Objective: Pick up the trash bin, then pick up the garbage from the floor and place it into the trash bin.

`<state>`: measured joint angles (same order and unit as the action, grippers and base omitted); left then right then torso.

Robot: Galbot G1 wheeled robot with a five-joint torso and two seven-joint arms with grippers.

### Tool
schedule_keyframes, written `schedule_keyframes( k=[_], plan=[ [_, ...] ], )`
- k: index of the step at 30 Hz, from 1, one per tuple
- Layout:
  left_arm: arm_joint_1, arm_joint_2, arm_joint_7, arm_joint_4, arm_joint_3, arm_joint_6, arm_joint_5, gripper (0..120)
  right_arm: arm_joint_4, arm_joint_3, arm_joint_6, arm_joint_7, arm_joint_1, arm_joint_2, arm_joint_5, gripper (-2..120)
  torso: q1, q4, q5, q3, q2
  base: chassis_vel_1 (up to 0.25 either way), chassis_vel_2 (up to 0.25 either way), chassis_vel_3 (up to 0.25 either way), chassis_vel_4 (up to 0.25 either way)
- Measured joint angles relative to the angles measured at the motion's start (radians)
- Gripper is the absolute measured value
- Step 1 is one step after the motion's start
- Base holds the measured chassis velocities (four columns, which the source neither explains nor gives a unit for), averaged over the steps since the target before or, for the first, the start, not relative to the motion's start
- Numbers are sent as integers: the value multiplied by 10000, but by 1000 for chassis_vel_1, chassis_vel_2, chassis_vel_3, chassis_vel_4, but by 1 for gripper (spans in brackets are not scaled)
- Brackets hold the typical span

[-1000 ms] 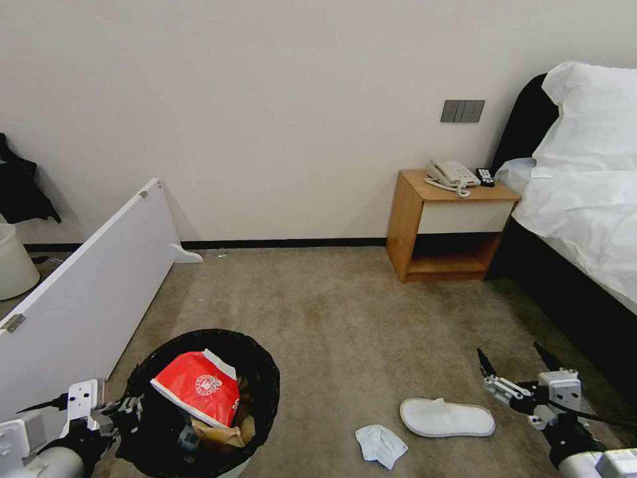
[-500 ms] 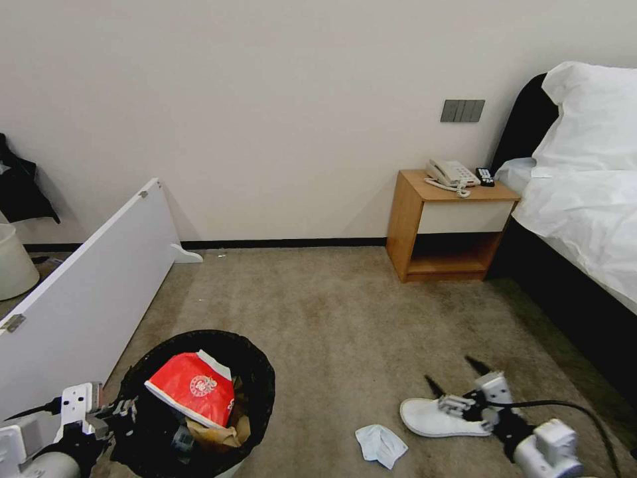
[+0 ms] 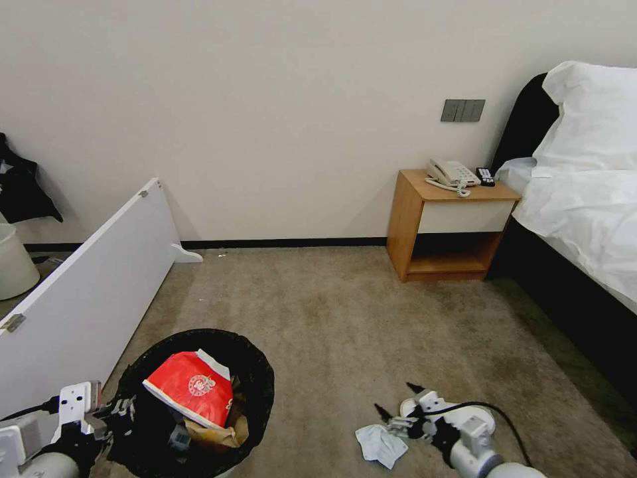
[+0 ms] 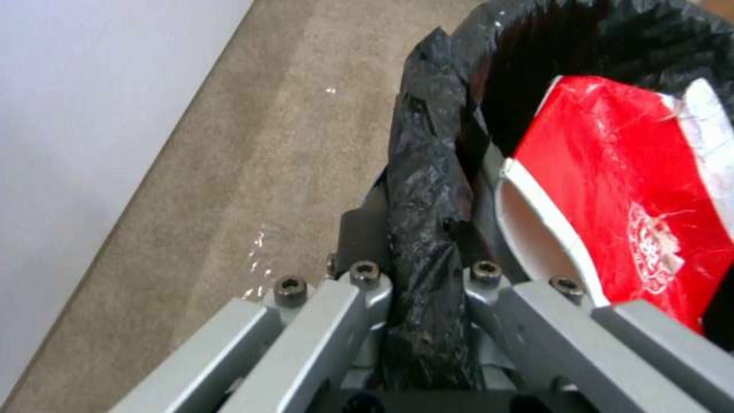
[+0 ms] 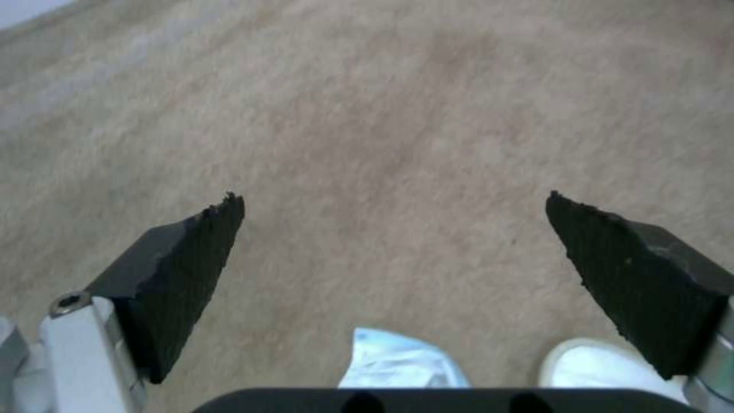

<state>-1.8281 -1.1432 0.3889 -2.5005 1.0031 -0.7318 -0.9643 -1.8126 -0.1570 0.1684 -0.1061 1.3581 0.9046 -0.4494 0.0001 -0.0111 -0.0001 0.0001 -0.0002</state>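
The trash bin (image 3: 255, 362), lined with a black bag, is held up at the lower left, off the floor (image 3: 345, 318). Inside it lie a red-white packet (image 3: 189, 388) and crumpled brown paper (image 3: 215, 435). My left gripper (image 3: 123, 411) is shut on the bin's bag-covered rim (image 4: 436, 143), with the packet (image 4: 627, 212) close beside it. My right gripper (image 3: 398, 400) hangs open low over the carpet, between a pale-blue tissue (image 3: 379, 443) and a white slipper (image 3: 481, 417). In the right wrist view the open gripper (image 5: 391, 201) spans bare carpet, with the tissue (image 5: 401, 364) and slipper toe (image 5: 604, 367) just behind the fingertips.
A white board (image 3: 86, 292) leans along the left, with a pale bucket (image 3: 13, 262) behind it. A wooden nightstand (image 3: 451, 226) with a phone stands against the far wall. A bed (image 3: 584, 219) fills the right side.
My right gripper has swung left and down, from right of the slipper to above the tissue and slipper toe, still open. The left gripper and bin have barely shifted.
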Motion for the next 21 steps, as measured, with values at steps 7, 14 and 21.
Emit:
schedule_keyframes(
  k=[7,14,21],
  plan=[
    [-35,-18,-4,0,18,0,35,4,504,570,85,130,-419,37,8,100,0,-2,-1,0,0,0,0,0,0],
    [-11,34,4,-1,54,0,27,4,1509,1064,143,224,-843,151,39,100,0,0,0,0,1,0,0,0,0],
    [0,87,14,-1,88,-10,-21,4,2245,1173,144,227,-1070,312,38,100,0,-1,0,0,2,0,0,0,0]
  ],
)
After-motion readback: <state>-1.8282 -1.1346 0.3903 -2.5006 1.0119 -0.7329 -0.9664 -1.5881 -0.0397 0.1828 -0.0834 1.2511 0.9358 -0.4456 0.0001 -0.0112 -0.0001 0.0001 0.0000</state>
